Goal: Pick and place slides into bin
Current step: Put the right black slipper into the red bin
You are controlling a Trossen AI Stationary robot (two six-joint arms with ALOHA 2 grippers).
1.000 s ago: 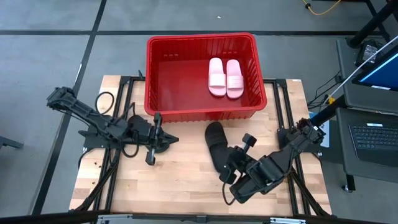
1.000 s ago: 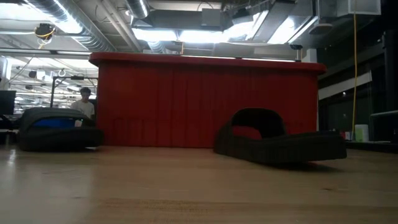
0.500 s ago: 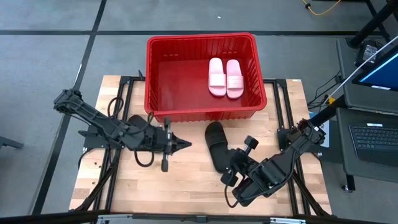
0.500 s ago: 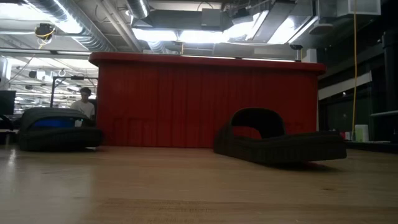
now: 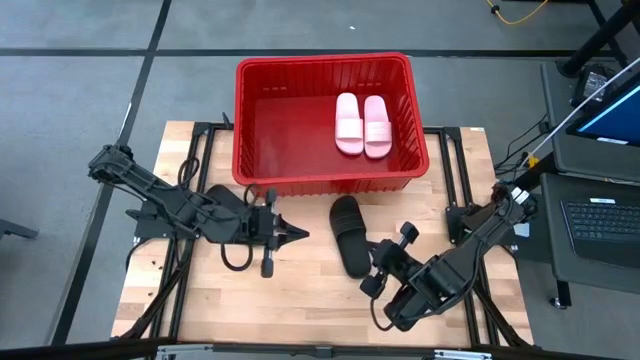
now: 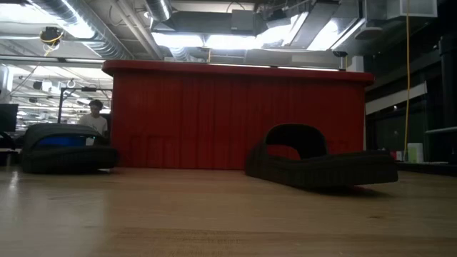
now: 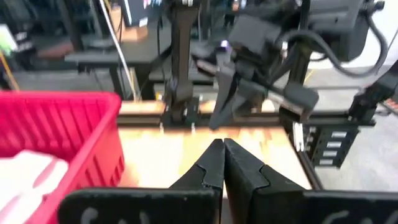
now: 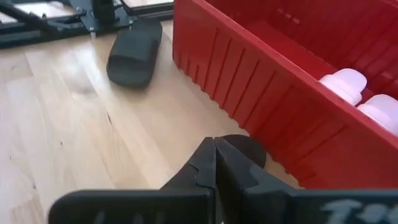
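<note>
- Black moulded-foam slide sandal with one wide arched strap [image 5: 347, 232]: lies flat on the desk just outside the near wall of the bin, close to it, touching or not cannot be told. Long axis runs away from that wall and slightly askew. Surface matt and rubbery; in the low view [image 6: 314, 160] the strap stands as a hollow arch over a thin sole.
- Second black slide sandal [image 8: 134, 53]: on the desk by the same near wall, toward the bin's left corner. From above it is covered by the left arm; the low view shows it as a low dark hump [image 6: 66, 148].
- Two pale pink foam slide sandals [image 5: 361, 124]: already in the bin, side by side, toward its right half.
- Large rectangular bright red plastic bin with ribbed walls and rolled rim [image 5: 252, 110]: stands at the far edge of the desk.
- Right gripper [image 5: 385, 268]: nearer of the two to the exposed black sandal, raised well above the desk, to the right of its heel end; jaws pressed together, empty. The sandal lies ahead of them, toward the bin.
- Left gripper [image 5: 295, 235]: beside the bin's near wall, pointing toward the exposed sandal from its left; jaws closed, empty.
- Pale butcher-block wooden desk [image 5: 300, 300]: smooth, with visible grain.
</note>
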